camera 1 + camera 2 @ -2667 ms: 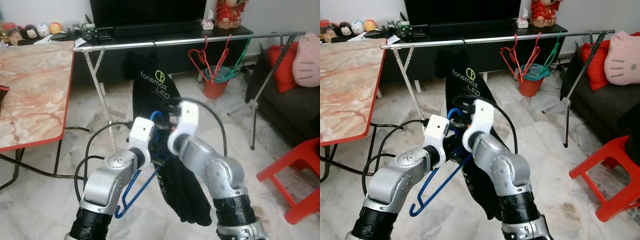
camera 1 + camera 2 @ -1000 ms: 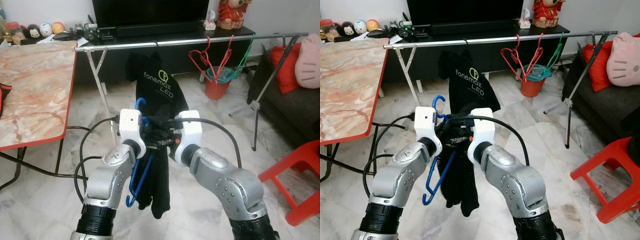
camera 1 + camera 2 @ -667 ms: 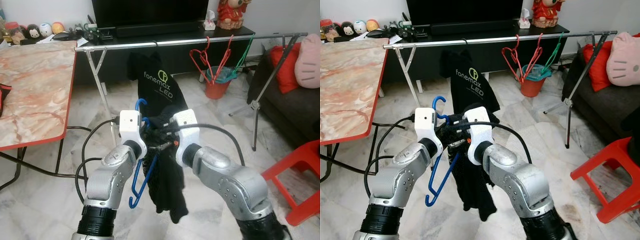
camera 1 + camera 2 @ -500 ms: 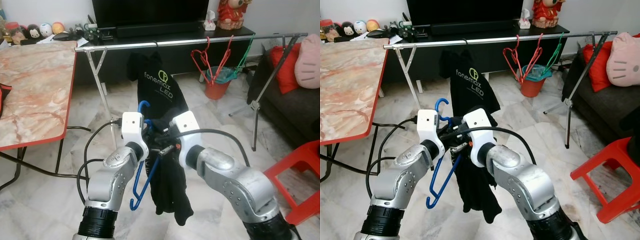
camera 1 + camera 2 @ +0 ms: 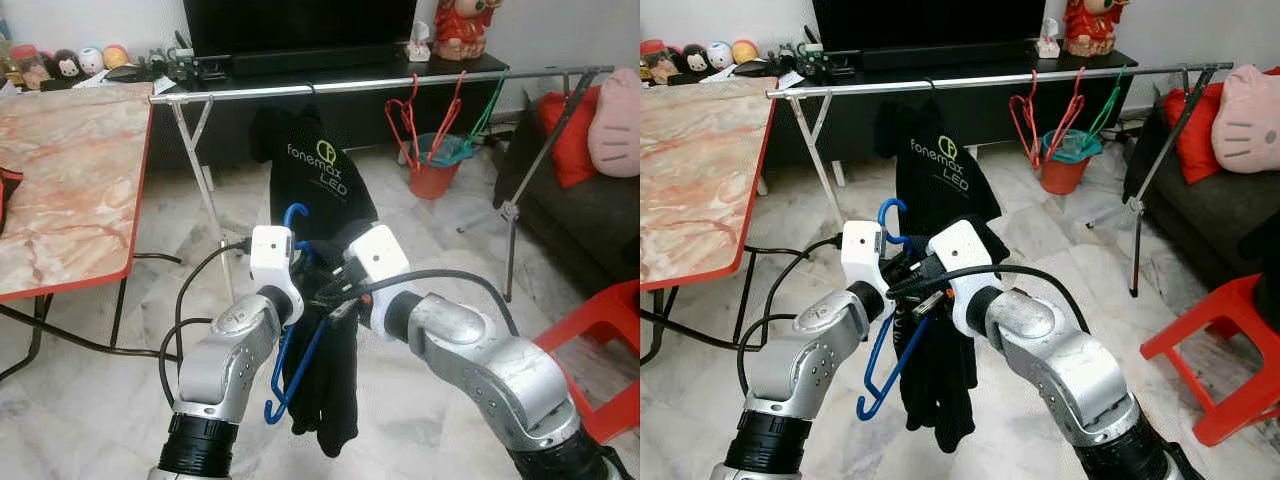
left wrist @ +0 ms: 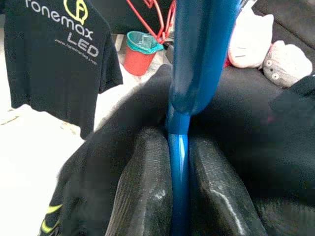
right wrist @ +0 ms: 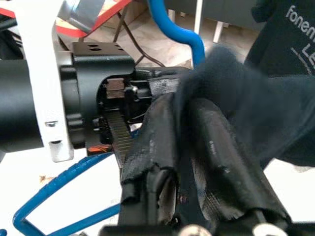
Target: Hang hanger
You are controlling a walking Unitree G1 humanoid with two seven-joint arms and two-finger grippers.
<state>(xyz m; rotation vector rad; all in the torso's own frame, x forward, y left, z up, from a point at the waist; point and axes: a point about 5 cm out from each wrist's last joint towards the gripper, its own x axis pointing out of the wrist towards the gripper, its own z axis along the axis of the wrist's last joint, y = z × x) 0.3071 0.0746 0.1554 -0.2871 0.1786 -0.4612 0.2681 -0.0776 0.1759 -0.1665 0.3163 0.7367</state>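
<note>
Both arms have shifted a little since a moment ago, carrying the blue hanger point(image 5: 892, 345) with them. The left gripper point(image 6: 179, 162) is clenched on its stem; the right gripper point(image 7: 197, 147) pinches the black garment point(image 5: 940, 385) draped beside it. Dressing the hanger looks unfinished — it hangs well short of the rail, below the hung black T-shirt point(image 5: 320, 175), with hooking yet to come.
</note>
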